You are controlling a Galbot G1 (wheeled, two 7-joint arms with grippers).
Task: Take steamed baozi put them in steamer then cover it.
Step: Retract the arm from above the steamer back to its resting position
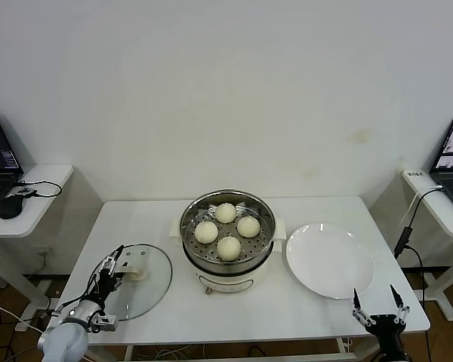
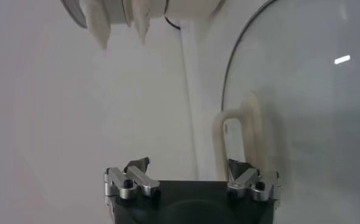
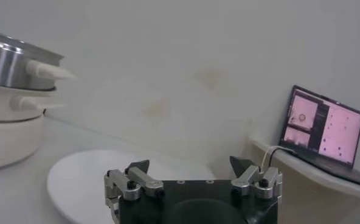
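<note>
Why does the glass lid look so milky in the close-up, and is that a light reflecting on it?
Left wrist view: the cover is very near the lens, so it blurs soft; the bright streak is glare from a lamp. Head view: the same cover looks clear, lying flat on the table.

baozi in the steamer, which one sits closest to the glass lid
The baozi on the steamer's left side, toward the glass lid lying flat on the table. The other three sit farther back, nearer the front, or toward the plate side.
</note>
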